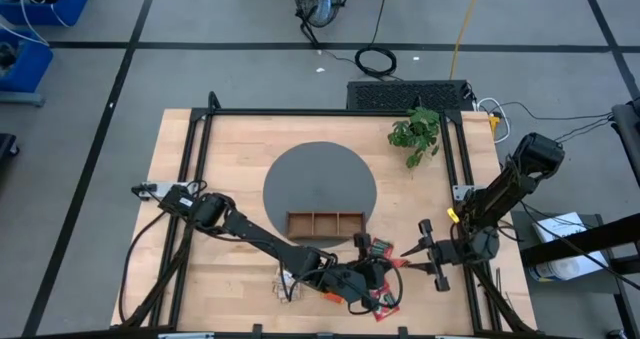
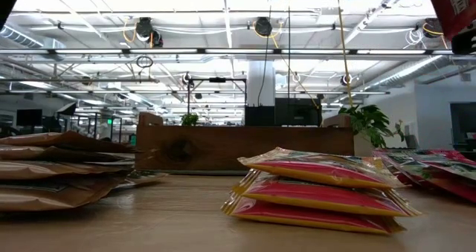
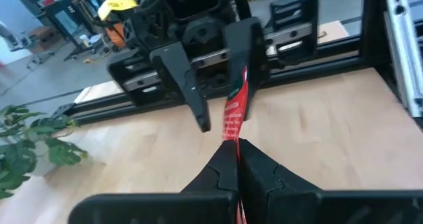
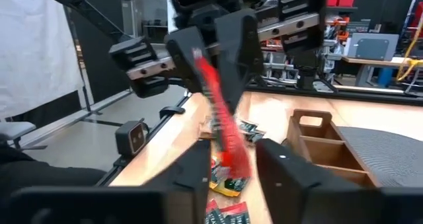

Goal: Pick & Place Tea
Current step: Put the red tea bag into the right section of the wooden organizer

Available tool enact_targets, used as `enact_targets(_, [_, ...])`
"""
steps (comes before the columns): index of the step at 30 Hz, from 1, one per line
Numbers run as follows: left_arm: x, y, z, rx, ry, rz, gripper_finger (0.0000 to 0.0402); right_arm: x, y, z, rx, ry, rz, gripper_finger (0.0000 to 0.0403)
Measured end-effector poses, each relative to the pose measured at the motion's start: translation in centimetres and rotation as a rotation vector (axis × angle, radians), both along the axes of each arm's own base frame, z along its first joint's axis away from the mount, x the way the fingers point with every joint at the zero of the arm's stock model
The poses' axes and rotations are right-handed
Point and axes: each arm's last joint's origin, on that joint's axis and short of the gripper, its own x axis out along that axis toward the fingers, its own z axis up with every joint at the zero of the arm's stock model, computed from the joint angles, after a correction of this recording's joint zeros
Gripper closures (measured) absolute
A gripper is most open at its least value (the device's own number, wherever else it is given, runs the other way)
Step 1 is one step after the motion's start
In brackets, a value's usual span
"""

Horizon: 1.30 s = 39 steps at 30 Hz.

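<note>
A red tea packet [image 3: 234, 112] hangs in the air near the table's front right, between my two grippers. My left gripper [image 3: 236, 145] is shut on its one end. My right gripper [image 4: 231, 158] faces it from the right, open, with one finger on each side of the packet's other end [image 4: 228, 145]. More tea lies on the table: a stack of orange-yellow and red packets [image 2: 316, 189], beige ones [image 2: 52, 170] and red ones [image 1: 385, 301]. The wooden tray [image 1: 325, 223] rests on the near edge of a grey round mat [image 1: 320, 179]. My left gripper pinches the red packet's end [image 3: 236, 139] between its two fingers, coming nearly level from the table's left. The packet stands on edge, lifted clear of the table, and sticks out past the fingertips toward my right gripper. My right gripper has one finger [image 3: 246, 59] close against the packet's face; whether it touches I cannot tell.
A potted plant [image 1: 415, 134] stands at the far right. Black frame rails [image 1: 455, 169] run along the table's sides. Loose packets [image 1: 375, 245] lie just below and beside the two grippers, in front of the tray.
</note>
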Motion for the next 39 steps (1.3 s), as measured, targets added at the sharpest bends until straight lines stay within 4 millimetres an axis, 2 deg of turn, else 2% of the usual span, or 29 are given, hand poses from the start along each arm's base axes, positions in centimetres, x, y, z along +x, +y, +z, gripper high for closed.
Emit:
enact_targets(3, [0.1,0.2,-0.1,-0.014,0.007,0.002,0.0391,0.1,-0.1,0.0,-0.019,-0.003,-0.007,0.038])
enact_targets(5, [0.1,0.3,-0.2,-0.021,0.023,-0.011,0.0388,0.1,-0.1,0.0,-0.032,-0.005,-0.007,0.0395])
enact_targets(10, [0.0,0.4,-0.6,-0.007,0.061,-0.022,0.0387,0.1,-0.1,0.0,-0.032,-0.004,-0.008,0.04])
enact_targets(15, [-0.4,-0.1,-0.3,0.037,0.068,-0.028,0.0366,0.1,-0.1,-0.1,-0.025,0.003,-0.009,0.0402])
enact_targets(20, [-1.1,-0.2,0.9,0.04,0.074,-0.012,0.0331,0.1,-0.1,-0.3,-0.02,0.016,-0.016,0.0402])
enact_targets(24, [-2.4,-0.3,1.9,0.055,0.141,-0.003,0.0312,0.1,-0.1,-0.3,-0.018,0.02,-0.018,0.0403])
enact_targets(27, [-4.6,-0.3,3.0,0.049,0.244,0.068,0.031,0.1,-0.1,-0.3,-0.012,0.024,-0.017,0.0403])
enact_targets(30, [-7.8,-0.4,4.4,0.059,0.319,0.211,0.0309,0.1,-0.1,-0.5,-0.007,0.034,-0.015,0.0403])
enact_targets(33, [-11.2,-1.4,5.2,0.135,0.298,0.34,0.0309,0.1,-0.1,-0.6,0.007,0.044,-0.015,0.0403])
enact_targets(36, [-14.4,-2.9,5.3,0.155,0.244,0.36,0.0311,0.4,-0.1,-0.5,0.01,0.055,-0.029,0.0403])
enact_targets(39, [-17.8,-3.1,4.8,0.153,0.177,0.38,0.0338,1.4,0.0,-0.2,-0.007,0.068,-0.07,0.0403])
